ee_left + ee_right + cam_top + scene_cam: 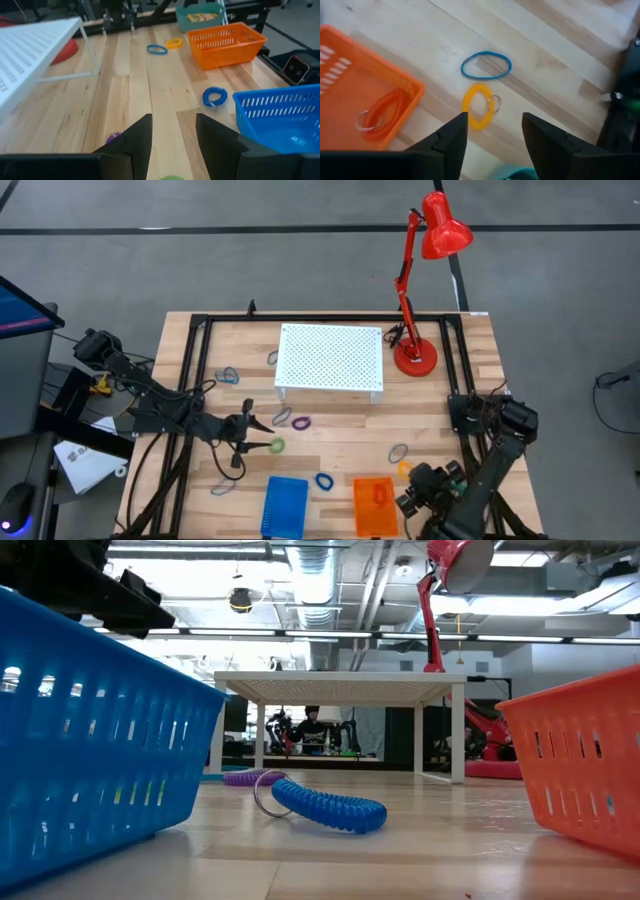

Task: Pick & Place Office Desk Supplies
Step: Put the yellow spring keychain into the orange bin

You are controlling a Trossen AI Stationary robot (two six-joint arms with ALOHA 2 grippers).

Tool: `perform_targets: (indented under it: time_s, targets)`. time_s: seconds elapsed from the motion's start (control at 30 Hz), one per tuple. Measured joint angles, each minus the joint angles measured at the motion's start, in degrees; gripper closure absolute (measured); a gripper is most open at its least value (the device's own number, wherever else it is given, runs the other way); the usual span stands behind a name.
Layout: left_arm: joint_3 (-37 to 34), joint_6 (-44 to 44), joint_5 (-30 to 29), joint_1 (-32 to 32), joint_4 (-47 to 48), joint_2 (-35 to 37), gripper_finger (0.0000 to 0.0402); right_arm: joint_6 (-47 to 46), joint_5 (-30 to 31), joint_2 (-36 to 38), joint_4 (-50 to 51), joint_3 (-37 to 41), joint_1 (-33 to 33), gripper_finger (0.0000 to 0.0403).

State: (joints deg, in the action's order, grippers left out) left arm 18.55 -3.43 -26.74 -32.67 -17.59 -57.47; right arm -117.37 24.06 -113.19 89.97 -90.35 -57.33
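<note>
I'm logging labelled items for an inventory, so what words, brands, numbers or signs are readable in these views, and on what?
None can be read.
Yellow-green printed box in the teal tray: print too blurred to read.
White paper sheet beside the wooden table: dark marks too small to read.
Blue plastic basket, orange plastic basket, red desk lamp: no lettering visible.

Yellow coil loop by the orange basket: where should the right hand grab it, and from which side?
Grip across one long side of the yellow loop, away from its metal ring, coming straight down. It lies flat on the table, so only a top approach gets a finger inside the oval. The right hand is open close by it. Keep clear of the blue loop and the orange basket.
</note>
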Motion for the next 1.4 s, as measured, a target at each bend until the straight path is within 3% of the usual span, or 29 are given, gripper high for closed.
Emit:
perform_targets:
  time_s: [0.4, 0.53, 0.73, 0.9, 1.1, 1.4]
  targets:
    - [0.01, 1.28, 0.00, 0.02, -1.45, 0.00, 0.0257, 15.66, -4.92, 2.86, -1.80, 3.25, 8.29, 0.0201]
    - [0.02, 1.28, 0.02, 0.02, -1.39, 0.00, 0.0257, 16.77, -8.41, 8.09, -6.28, 10.94, 9.05, 0.0206]
    - [0.02, 1.26, 0.01, 0.01, -1.39, 0.00, 0.0257, 14.74, -9.02, 20.18, -25.71, 28.08, 8.11, 0.0207]
    - [0.02, 1.25, 0.02, 0.00, -1.48, 0.00, 0.0257, 12.54, -9.21, 25.54, -36.71, 39.47, 7.91, 0.0207]
    - [0.00, 1.25, 0.02, 0.02, -1.85, 0.00, 0.0257, 12.90, -9.46, 25.25, -46.81, 45.34, 8.98, 0.0207]
    - [0.02, 1.25, 0.04, 0.02, -1.89, -0.02, 0.0257, 16.77, -13.10, 18.63, -50.58, 44.62, 10.99, 0.0211]
